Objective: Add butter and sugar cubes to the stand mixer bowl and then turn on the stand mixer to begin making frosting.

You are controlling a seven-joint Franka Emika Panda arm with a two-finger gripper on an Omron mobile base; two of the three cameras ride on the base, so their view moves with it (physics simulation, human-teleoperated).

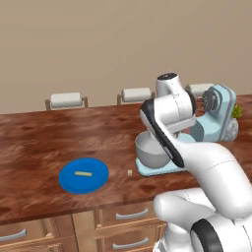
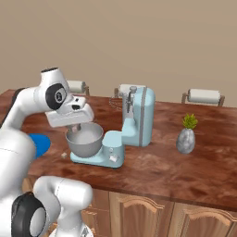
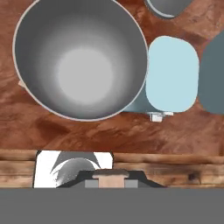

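Partly, the arm hides the stand mixer bowl point(image 1: 150, 150) and stand mixer point(image 1: 219, 115)

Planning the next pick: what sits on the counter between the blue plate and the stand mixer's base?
In the left base view, just the sugar cube lies on bare wood between the blue plate and the stand mixer base. The butter rests on the plate.

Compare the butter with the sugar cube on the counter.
The butter is a pale-yellow stick; the sugar cube is a white cube. The butter is longer than the sugar cube. The butter lies on the blue plate; the sugar cube sits on bare wood. Neither is in the bowl.
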